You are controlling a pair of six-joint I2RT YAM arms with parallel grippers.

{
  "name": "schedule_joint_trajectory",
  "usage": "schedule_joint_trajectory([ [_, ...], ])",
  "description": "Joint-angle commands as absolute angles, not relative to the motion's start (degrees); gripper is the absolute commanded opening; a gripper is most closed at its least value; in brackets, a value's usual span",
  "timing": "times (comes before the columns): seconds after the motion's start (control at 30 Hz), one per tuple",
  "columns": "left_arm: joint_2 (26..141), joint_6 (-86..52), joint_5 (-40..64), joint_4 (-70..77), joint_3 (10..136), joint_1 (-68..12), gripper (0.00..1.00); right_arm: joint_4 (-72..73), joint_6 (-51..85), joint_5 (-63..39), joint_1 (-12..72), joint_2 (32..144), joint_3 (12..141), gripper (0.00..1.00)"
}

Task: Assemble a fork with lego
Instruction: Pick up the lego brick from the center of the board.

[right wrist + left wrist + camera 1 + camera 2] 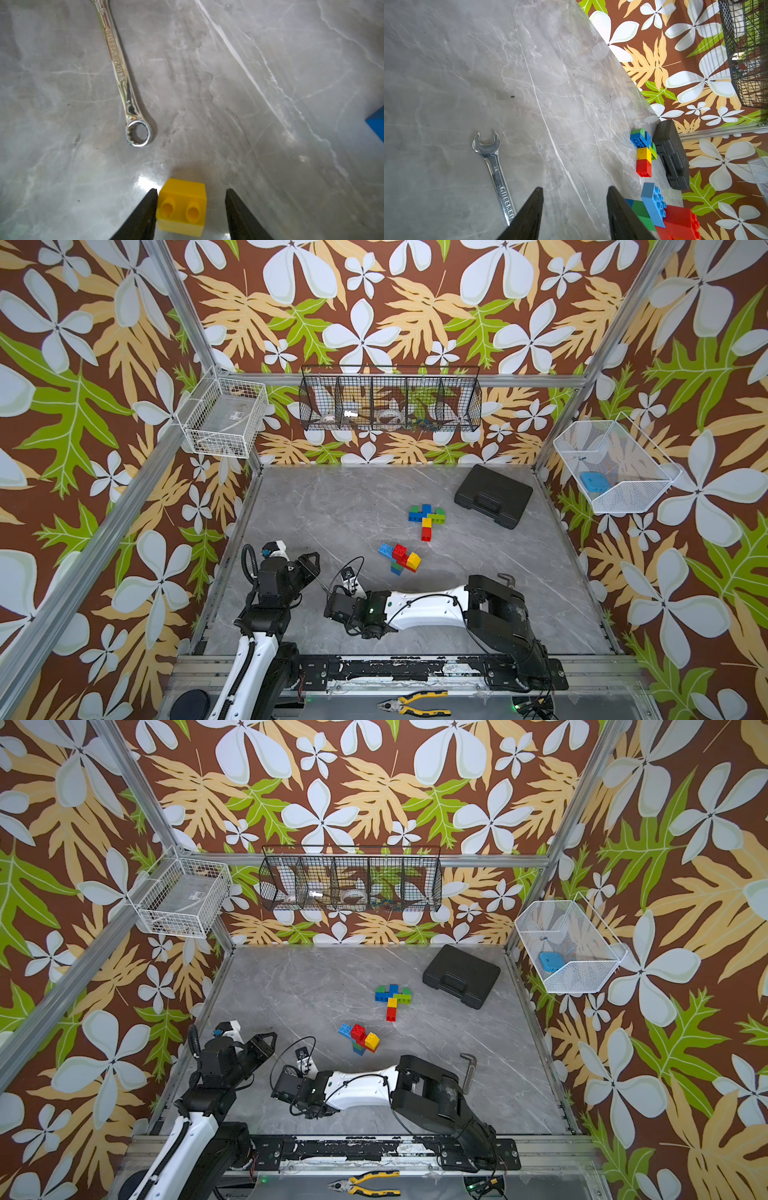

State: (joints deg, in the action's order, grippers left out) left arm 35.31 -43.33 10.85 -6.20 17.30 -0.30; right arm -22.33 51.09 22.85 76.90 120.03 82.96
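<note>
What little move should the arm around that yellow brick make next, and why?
Probably close the right gripper the rest of the way on the yellow brick. The brick sits between its jaws: one touches its side, the other stands off with a gap, so it seems not yet gripped.

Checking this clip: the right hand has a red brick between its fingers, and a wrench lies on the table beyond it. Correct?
No: the brick between the fingers of the right hand is yellow, not red, as the right wrist view shows. The wrench does lie on the table beyond it.
</note>
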Motion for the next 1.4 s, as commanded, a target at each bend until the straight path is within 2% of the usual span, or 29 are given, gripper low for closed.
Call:
schedule_joint_trajectory([
  [0.0,35.5,-42.7,11.5,-5.5,17.2,-0.2,0.51,-23.9,51.7,24.3,77.1,120.3,83.5,0.52],
  [0.5,35.4,-42.5,11.8,-5.1,16.8,-0.2,0.51,-22.0,50.2,23.4,77.1,118.7,82.7,0.34],
  [0.67,38.0,-42.4,13.3,-1.3,16.2,-0.2,0.51,-14.9,45.9,25.4,77.7,109.7,74.2,0.19],
  [0.77,41.9,-44.1,13.4,3.4,16.7,-1.2,0.51,-12.2,44.0,29.9,78.2,102.9,67.9,0.05],
  [0.83,46.1,-44.5,11.3,6.5,18.7,-4.2,0.52,-7.9,41.5,30.7,78.3,97.4,61.8,0.00],
  [0.97,58.1,-43.6,10.4,11.6,25.8,-10.3,0.52,-2.9,38.7,32.3,78.3,87.6,51.8,0.00],
  [1.2,81.7,-37.9,16.0,11.4,45.2,-17.4,0.48,-7.6,36.1,37.3,77.8,81.6,46.9,0.00],
  [1.37,92.9,-34.2,19.7,7.3,56.4,-21.3,0.47,2.3,35.8,29.6,72.6,76.0,39.1,0.00],
])
